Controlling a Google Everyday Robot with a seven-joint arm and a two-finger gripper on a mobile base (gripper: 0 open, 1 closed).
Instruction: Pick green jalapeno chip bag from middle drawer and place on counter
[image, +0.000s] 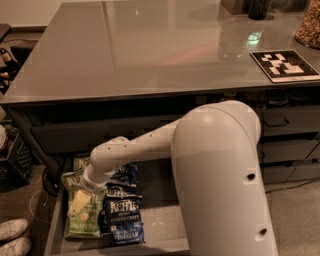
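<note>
**Desk:** Where is the pincer (77, 204)?

**Photographer:** Low in the open middle drawer (165, 222), right over the green jalapeno chip bag (85, 227) at the drawer's left side. I cannot tell whether it is spread or closed.

**Desk:** What does the pick need?

**Photographer:** Probably a firm pinch on the crinkly foil. Then a straight lift, clear of the dark blue bags (122, 220) lying against it.

**Desk:** And the setting?

**Photographer:** The glossy grey surface (150, 55) above reflects room light. A black-and-white marker card (284, 65) lies near its right edge. White shoes (12, 236) sit on the floor beside the drawer.
</note>
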